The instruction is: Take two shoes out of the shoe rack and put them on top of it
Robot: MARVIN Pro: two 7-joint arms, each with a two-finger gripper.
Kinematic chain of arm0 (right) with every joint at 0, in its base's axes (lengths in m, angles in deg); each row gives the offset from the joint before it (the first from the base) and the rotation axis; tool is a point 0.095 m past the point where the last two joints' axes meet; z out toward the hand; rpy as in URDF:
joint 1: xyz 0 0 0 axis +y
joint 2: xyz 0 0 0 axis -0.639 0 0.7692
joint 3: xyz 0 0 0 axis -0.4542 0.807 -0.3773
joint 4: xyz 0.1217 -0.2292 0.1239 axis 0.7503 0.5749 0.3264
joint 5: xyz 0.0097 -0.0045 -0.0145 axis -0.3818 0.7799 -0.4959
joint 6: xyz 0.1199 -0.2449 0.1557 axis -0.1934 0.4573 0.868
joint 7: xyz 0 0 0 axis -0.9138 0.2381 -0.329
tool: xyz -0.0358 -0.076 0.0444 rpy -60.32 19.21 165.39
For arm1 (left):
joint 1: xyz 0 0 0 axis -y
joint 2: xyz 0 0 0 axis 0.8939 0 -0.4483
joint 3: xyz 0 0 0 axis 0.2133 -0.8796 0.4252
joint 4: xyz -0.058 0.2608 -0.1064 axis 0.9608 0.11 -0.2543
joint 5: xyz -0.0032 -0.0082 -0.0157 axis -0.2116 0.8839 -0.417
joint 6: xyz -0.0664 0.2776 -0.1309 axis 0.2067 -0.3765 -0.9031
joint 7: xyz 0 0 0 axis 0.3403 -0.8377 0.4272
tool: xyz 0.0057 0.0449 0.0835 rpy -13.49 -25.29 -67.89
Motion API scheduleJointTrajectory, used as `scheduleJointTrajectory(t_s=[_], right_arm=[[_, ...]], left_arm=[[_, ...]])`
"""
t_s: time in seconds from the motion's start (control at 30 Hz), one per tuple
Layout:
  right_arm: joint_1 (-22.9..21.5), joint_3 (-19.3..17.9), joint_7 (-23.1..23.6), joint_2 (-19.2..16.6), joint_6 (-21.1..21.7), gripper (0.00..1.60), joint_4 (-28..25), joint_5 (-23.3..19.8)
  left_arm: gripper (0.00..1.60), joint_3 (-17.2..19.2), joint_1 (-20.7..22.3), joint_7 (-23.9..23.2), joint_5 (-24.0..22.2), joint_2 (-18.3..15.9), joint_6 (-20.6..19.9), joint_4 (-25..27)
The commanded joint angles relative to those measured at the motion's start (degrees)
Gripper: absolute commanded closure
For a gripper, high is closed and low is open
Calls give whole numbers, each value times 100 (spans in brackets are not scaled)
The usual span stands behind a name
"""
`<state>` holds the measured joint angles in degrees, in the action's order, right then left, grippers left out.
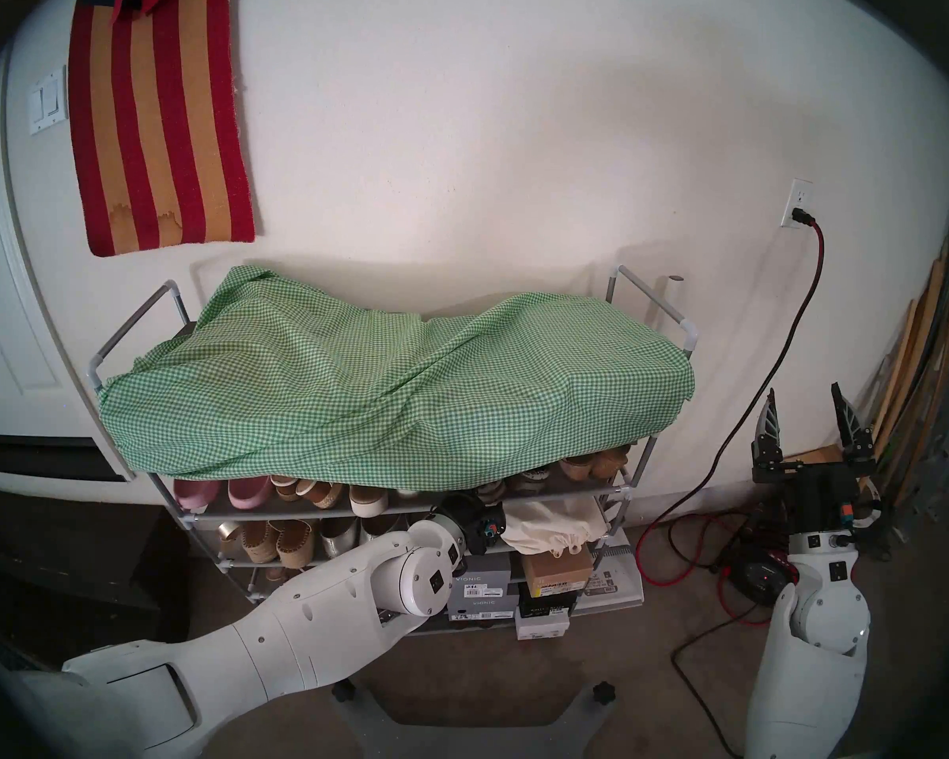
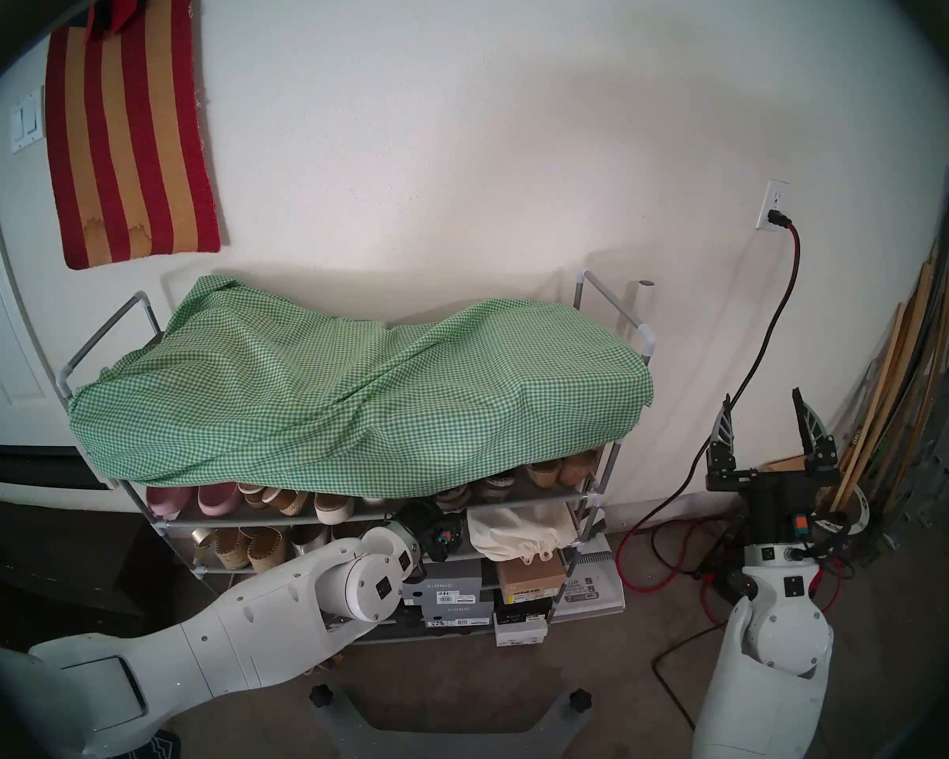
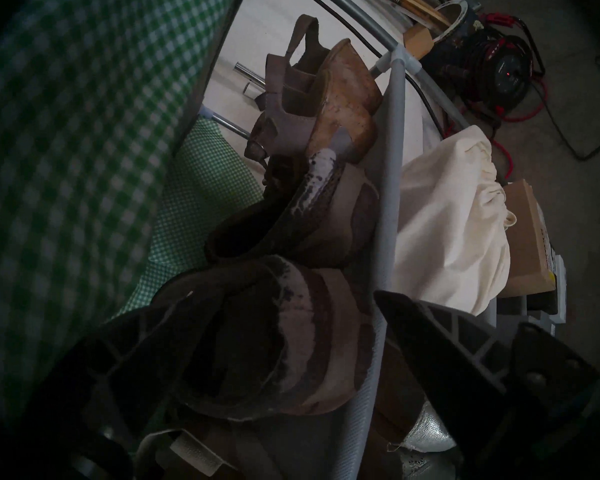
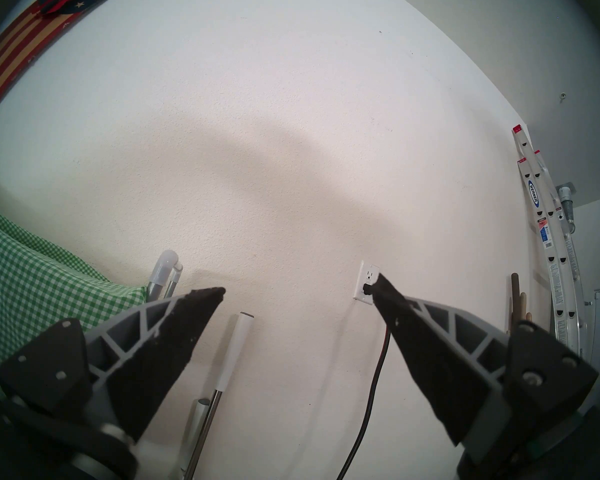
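White wall behind shoe rack (image 1: 615,490), gingham cloth (image 1: 384,380) overhanging its front edge

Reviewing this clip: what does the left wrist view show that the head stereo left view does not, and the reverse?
Only the left wrist view shows the two dark brown clogs up close: the near clog between the open fingers of the left hand, not yet gripped, and the far clog beyond it. A cork-soled sandal lies further on.

Only the head view shows the right hand, open and raised off to the rack's right, the striped wall hanging and the pink shoes.

Both show the gingham cloth, the shoe rack and the cream bag.
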<state>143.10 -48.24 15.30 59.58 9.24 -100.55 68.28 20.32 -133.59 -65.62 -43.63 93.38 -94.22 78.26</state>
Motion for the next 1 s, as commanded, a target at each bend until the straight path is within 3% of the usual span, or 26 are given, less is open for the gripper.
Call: scheduleJointTrajectory(t_s=[0.0,0.47,0.97], right_arm=[[7,9,-3,-10,0,0,0,2],[7,9,-3,-10,0,0,0,2],[7,9,-3,-10,0,0,0,2]], left_arm=[[0,-7,-29,59,1,49,23,-8],[0,-34,-82,127,61,29,-11,100],[0,146,121,192,-3,141,-41,-165]])
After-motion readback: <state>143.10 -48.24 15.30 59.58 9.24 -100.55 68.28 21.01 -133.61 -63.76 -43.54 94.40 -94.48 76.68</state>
